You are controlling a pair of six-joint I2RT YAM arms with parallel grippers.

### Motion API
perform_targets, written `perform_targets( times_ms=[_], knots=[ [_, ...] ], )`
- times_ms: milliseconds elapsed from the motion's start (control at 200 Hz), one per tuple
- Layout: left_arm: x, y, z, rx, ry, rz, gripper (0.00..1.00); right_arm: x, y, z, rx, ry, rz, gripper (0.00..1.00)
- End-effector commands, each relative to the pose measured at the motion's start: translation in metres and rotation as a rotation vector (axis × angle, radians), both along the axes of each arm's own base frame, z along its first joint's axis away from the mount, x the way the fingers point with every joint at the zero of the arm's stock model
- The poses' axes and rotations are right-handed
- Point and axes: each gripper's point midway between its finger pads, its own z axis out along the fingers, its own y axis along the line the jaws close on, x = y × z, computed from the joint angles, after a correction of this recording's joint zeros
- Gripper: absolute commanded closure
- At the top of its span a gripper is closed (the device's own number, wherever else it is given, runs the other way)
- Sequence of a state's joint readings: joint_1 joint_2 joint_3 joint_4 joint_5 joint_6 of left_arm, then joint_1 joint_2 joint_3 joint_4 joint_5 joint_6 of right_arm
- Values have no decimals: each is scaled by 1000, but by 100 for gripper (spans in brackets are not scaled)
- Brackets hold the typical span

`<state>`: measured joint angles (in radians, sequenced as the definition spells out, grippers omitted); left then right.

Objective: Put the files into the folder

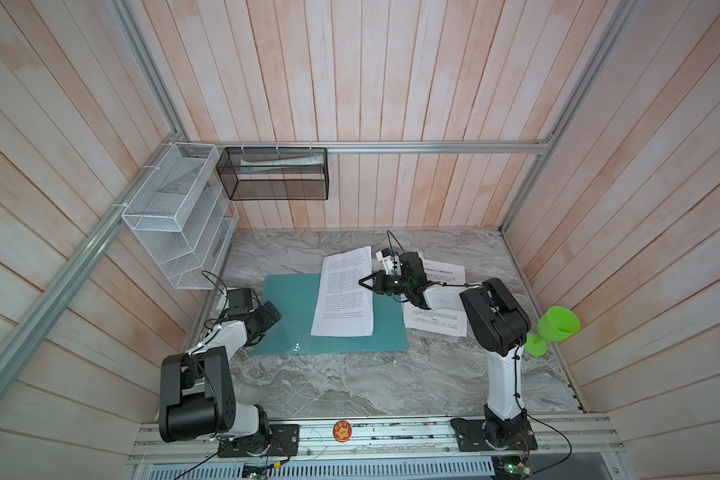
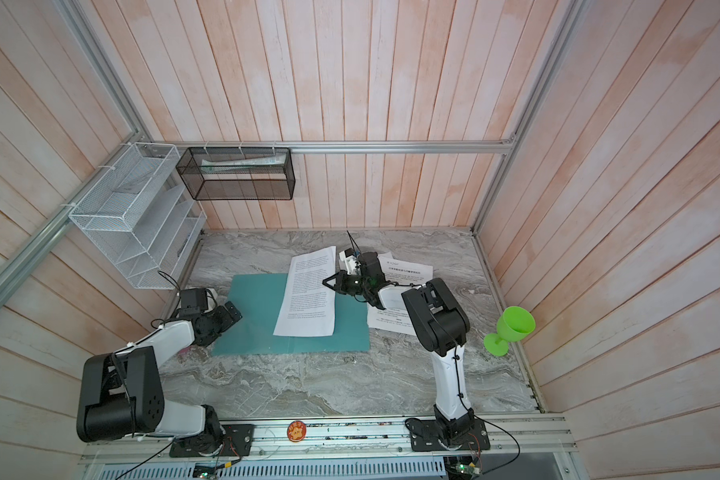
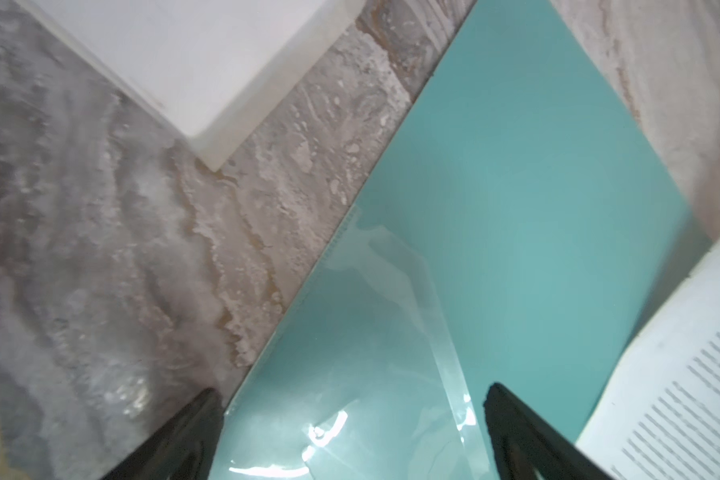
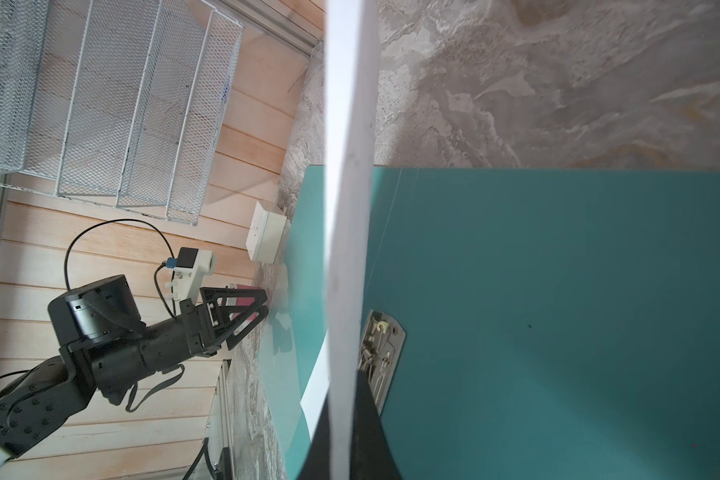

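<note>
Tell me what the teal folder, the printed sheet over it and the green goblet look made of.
Folder: thin plastic, probably; matte teal, with a glossy clear cover layer catching glare, and a metal clip.
Sheet: plain matte white paper, thin enough to bend.
Goblet: likely moulded plastic, uniform bright green, slightly shiny.

Pale, pinkish wood-plank walls (image 1: 391, 75) are enclosing a grey marble-patterned table (image 1: 350, 386) on three sides. An aluminium rail (image 1: 433, 146) is running across the back wall at twelve o'clock. A white wire-mesh rack (image 1: 171, 216) is hanging at ten o'clock and a black mesh basket (image 1: 275, 176) at eleven. Soft, even light is falling throughout.
</note>
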<state>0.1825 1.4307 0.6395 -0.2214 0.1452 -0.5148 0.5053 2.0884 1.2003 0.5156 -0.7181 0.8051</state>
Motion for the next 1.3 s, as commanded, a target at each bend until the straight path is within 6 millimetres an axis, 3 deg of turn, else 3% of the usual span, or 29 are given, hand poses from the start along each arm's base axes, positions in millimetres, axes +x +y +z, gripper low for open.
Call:
perform_targets(
  times_ms=[0, 565, 880, 1290],
  knots=[
    [-24, -26, -19, -122, 51, -56, 0, 12, 0, 18, -2, -56, -8, 100],
    [-27, -35, -27, -164, 57, -86, 1, 14, 28, 6, 6, -37, 5, 100],
    [-27, -37, -26, -168, 52, -95, 2, 3, 55, 1, 22, -20, 42, 100],
    [-28, -38, -24, -168, 47, -98, 2, 7, 59, -1, 62, 11, -37, 100]
  ],
)
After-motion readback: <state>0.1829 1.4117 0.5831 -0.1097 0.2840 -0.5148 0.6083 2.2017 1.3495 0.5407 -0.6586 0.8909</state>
